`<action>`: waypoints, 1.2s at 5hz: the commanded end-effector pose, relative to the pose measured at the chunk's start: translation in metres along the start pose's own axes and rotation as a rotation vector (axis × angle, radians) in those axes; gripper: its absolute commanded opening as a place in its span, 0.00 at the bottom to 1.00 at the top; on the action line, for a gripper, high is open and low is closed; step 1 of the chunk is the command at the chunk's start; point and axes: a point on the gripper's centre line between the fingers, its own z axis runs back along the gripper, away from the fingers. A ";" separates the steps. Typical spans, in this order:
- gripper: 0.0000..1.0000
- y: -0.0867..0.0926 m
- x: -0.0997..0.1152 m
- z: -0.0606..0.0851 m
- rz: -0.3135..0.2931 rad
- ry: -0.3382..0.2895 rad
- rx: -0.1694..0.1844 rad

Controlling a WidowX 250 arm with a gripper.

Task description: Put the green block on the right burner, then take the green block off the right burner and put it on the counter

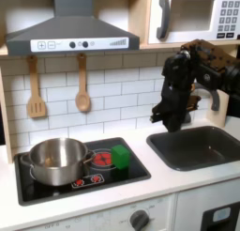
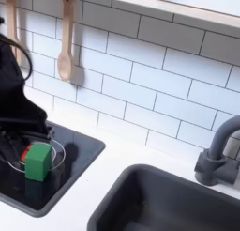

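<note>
We see the tool (image 1: pixel 172 120) raised above the sink (image 1: pixel 197 146) in the first exterior view, hanging from the dark arm well apart from the stove; it is a dark mass against the tiles, and we cannot tell whether its jaws are spread or pressed together, though nothing green sits in it. Outward from there, toward the first exterior view's left, the green block (image 1: pixel 121 156) rests on the right burner (image 1: pixel 102 160), covering the side of the red rings nearest the sink. In the second exterior view the block (image 2: pixel 37 162) stands upright on the glossy black stove panel (image 2: pixel 80 155) with rings showing around it. The steel pot (image 1: pixel 55 160) fills the other burner, just beside the block. We judge the first half of the task done: the block is on the burner and released. The next move calls for bringing the tool back over the block, opening wide enough to straddle it, descending without nudging the pot, gripping, lifting, then setting it on the off-white table (image 1: pixel 159 183) between stove and sink.
</note>
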 end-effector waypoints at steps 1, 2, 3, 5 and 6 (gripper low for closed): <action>0.00 0.022 0.026 -0.004 0.070 -0.032 0.018; 0.00 0.032 0.037 -0.006 0.101 -0.042 0.024; 0.00 0.041 0.046 -0.006 0.135 -0.052 0.023; 0.00 0.051 0.071 0.002 0.180 -0.096 0.011; 0.00 0.055 0.084 0.009 0.201 -0.123 0.007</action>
